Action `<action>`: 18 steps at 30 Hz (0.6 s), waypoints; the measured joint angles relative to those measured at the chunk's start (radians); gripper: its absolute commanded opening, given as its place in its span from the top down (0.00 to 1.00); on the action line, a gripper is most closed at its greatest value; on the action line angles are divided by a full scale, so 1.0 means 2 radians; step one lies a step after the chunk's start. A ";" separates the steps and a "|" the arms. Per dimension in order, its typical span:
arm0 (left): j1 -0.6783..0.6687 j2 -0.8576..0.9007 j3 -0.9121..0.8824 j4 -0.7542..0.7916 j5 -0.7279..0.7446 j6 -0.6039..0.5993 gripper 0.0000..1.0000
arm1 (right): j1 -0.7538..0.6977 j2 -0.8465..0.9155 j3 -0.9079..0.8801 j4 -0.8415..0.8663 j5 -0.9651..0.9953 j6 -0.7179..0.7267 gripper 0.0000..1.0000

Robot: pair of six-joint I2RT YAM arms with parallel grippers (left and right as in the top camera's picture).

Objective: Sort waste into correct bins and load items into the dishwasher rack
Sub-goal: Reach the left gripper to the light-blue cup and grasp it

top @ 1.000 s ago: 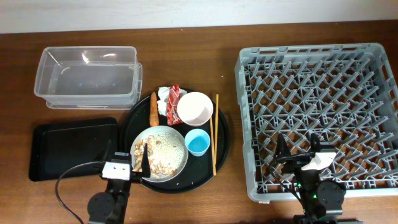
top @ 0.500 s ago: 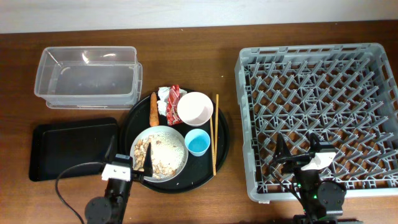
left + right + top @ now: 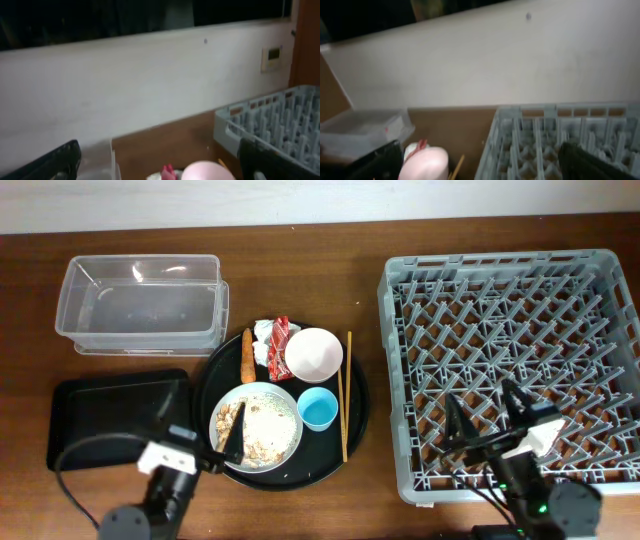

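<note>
Along the bottom edge of the overhead frame, lower left, we note the left gripper (image 3: 198,435) with jaws spread wide. Its wrist view puts the two dark fingers (image 3: 55,162) in opposite lower corners, nothing held between them. One finger lies over the left rim of the round pale grey-white plate (image 3: 292,436); whether it touches, we cannot tell. At lower right the right gripper (image 3: 483,412), likewise spread wide and holding nothing, hangs over the bottom rows of the large square grey plastic rack (image 3: 500,264), which fills the right half of the frame.

The plate sits in the lower left part of the large round black tray (image 3: 360,420). It bears beige rice-like scraps (image 3: 262,428), with brown bits toward the plate's left side. Just right of the plate stands the small light-blue cup (image 3: 318,409), upright. Right again lie the thin wooden chopsticks (image 3: 346,395), side by side, running up-down along the tray's right side. Above the cup is the small white bowl (image 3: 314,355), upright. Left of the bowl are the crumpled red-and-white wrappers (image 3: 272,342), then the orange carrot (image 3: 247,355), lying lengthwise up-down.

Left of the round tray, on the brown wooden table (image 3: 300,270), rests the shallow black rectangular tray (image 3: 110,415). Above it, at upper left, is the clear rectangular plastic tub (image 3: 140,305). Farthest off, a white wall (image 3: 320,200) runs along the top edge.
</note>
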 measured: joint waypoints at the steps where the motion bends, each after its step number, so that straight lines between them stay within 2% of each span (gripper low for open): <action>1: 0.000 0.030 0.033 -0.022 0.003 0.000 0.01 | 0.000 0.027 0.032 -0.031 0.000 0.000 0.02; 7: 0.000 0.221 0.222 -0.173 0.066 0.000 0.01 | 0.000 0.213 0.201 -0.181 0.003 0.000 0.02; 10: 0.000 0.309 0.294 -0.241 0.132 0.000 0.01 | 0.000 0.295 0.270 -0.252 0.002 0.000 0.02; 13: 0.000 0.375 0.326 -0.256 0.212 -0.004 0.01 | 0.000 0.371 0.325 -0.303 -0.029 0.000 0.02; 16: 0.000 0.412 0.327 -0.262 0.286 -0.010 0.01 | 0.000 0.412 0.337 -0.316 -0.066 0.000 0.02; 18: -0.004 0.437 0.328 -0.274 0.315 -0.013 0.06 | 0.000 0.437 0.338 -0.320 -0.098 0.000 0.02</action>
